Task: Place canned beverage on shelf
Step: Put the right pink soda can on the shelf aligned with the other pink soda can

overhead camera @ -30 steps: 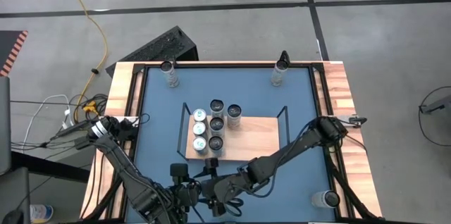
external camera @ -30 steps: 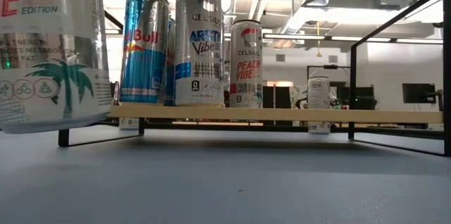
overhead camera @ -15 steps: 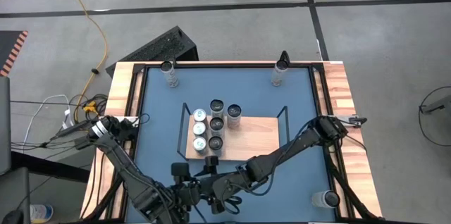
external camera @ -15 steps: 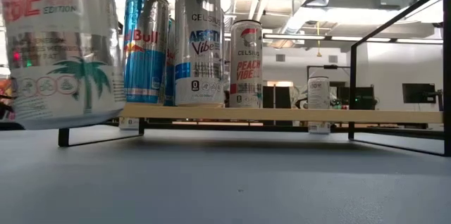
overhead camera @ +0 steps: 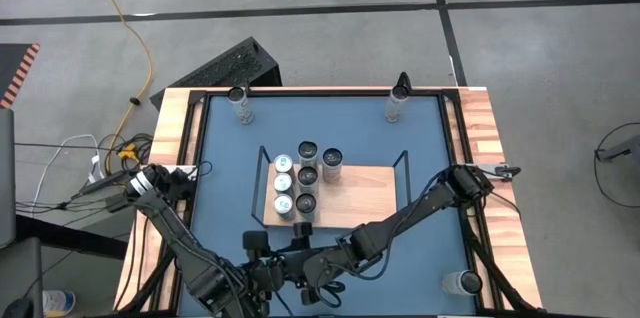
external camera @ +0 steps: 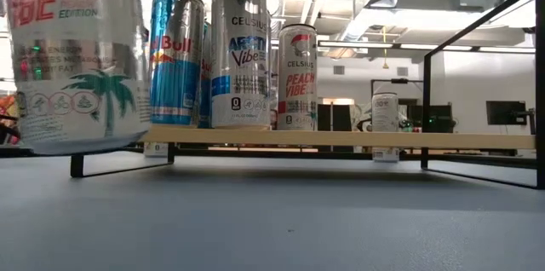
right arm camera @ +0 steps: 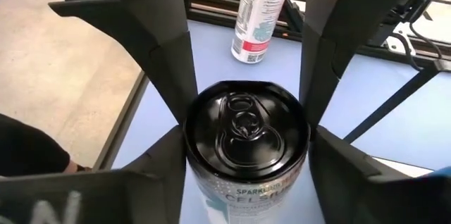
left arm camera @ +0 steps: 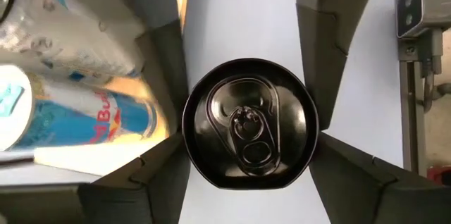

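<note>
While clamped on the upright can (external camera: pixel 77 58), left gripper (left arm camera: pixel 248 122) and right gripper (right arm camera: pixel 246 136) alike, hangs near table's (external camera: pixel 272 220) front edge, just short of shelf (external camera: pixel 341 139).

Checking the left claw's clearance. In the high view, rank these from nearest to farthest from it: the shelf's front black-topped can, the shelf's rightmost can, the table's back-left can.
1. Front black-topped can, at the shelf's front edge.
2. Rightmost can, farther back on the shelf.
3. Back-left can, by the table's far left corner.
</note>
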Robot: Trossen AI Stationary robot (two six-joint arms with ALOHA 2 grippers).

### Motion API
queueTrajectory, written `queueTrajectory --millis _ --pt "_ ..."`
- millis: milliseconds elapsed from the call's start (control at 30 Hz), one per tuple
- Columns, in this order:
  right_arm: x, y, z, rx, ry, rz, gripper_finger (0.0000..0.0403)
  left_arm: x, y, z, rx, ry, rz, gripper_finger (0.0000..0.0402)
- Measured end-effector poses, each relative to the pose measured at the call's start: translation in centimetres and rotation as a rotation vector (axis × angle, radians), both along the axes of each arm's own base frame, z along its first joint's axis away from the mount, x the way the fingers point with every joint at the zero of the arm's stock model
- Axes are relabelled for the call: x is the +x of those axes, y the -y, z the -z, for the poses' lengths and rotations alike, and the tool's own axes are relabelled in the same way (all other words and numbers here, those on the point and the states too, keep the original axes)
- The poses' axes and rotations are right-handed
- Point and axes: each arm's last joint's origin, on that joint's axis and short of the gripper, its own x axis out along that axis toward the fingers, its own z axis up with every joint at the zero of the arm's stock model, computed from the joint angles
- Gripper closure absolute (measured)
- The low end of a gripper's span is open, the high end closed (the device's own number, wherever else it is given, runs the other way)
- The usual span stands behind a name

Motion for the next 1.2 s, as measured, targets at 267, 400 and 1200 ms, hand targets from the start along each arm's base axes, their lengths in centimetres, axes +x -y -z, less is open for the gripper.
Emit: queueTrajectory --millis 267,400,1200 --pt "0.0 0.0 0.1 -0.018 -0.003 -0.001 0.0223 0.0 0.0 0.0 -0.051 -0.025 -0.008 0.0101" --pt "0.0 0.1 0.1 -0.021 -0.006 0.001 0.0223 -0.1 -0.1 0.1 -0.078 -0.056 -0.030 0.0071" --pt "-7.3 -0.2 -7.1 0.003 -0.101 0.048 0.0221 -4.8 1.1 -0.7 0.008 -0.023 -0.160 0.0056"
